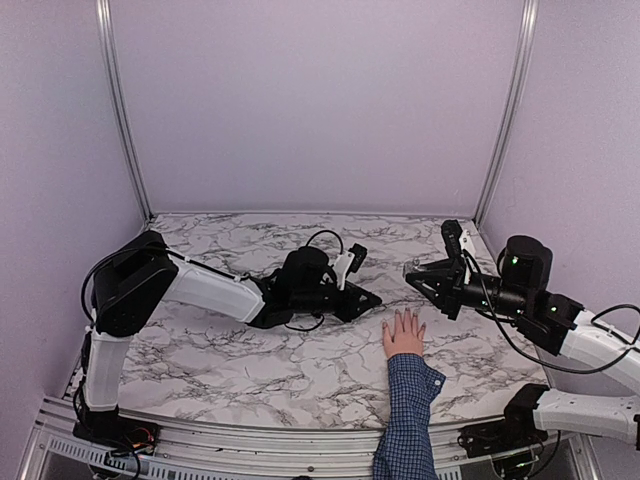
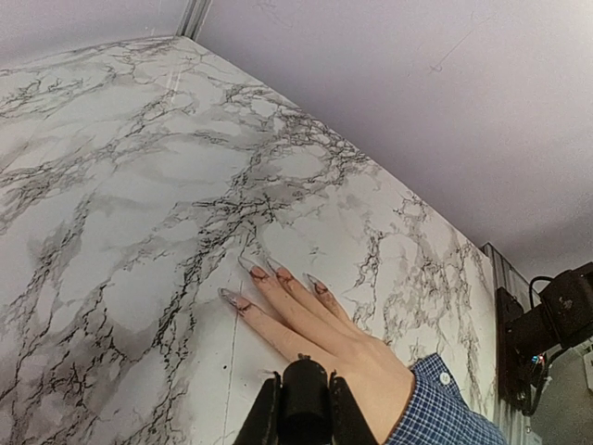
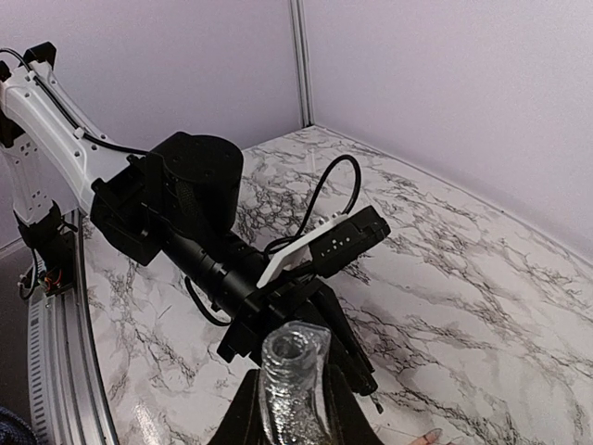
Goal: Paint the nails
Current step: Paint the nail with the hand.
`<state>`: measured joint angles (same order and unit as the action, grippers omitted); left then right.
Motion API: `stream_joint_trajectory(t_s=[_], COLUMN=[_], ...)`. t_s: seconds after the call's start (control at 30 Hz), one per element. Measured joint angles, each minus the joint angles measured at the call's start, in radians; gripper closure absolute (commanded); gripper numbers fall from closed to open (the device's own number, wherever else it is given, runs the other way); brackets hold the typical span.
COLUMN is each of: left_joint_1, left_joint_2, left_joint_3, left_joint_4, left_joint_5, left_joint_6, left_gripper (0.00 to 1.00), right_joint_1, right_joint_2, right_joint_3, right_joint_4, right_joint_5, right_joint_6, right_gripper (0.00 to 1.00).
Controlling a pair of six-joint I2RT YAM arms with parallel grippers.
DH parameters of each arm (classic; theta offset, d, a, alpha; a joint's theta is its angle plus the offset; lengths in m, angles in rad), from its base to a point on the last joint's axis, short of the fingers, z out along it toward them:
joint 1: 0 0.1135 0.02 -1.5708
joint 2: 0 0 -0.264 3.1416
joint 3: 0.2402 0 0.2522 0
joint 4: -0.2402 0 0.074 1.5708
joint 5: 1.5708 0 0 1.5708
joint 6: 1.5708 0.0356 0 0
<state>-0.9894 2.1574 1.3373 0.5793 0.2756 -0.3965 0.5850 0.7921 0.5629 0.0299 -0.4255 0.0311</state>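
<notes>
From above, the person's hand lies flat on the marble table with fingers spread. The nails sit just below the gap between the two robot hands: the left hand is just beside them, and the right hand is a little beyond the fingertips. Over to the left wrist view: the left hand is pinching a small dark cap, and the nails, long, pointed and glossy, lie right ahead of it, past the knuckles. Right wrist view now: the right hand is clamped on a grey bottle, neck uppermost and its mouth apparently open, with the left arm just ahead of it. My read is that these nails are stiff, slick little targets on soft living fingers that may twitch. There is nothing to grab there (only a feather-light brush stroke will do). The gripping belongs on the cap, and the bottle looks light and easy to tip.
</notes>
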Motion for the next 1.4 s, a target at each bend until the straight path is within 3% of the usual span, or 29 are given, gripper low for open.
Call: stream_joint_trajectory(t_s=[1.4], left_joint_1=[-0.023], left_joint_2=[0.055], left_joint_3=[0.012], left_joint_4=[-0.035], left_joint_5=[0.002], left_joint_6=[-0.072], left_gripper=[1.0], right_joint_1=[0.0], right_joint_2=[-0.003], right_joint_3=[0.0], right_joint_4=[0.0], right_joint_5=[0.0], right_joint_6=[0.0], right_gripper=[1.0])
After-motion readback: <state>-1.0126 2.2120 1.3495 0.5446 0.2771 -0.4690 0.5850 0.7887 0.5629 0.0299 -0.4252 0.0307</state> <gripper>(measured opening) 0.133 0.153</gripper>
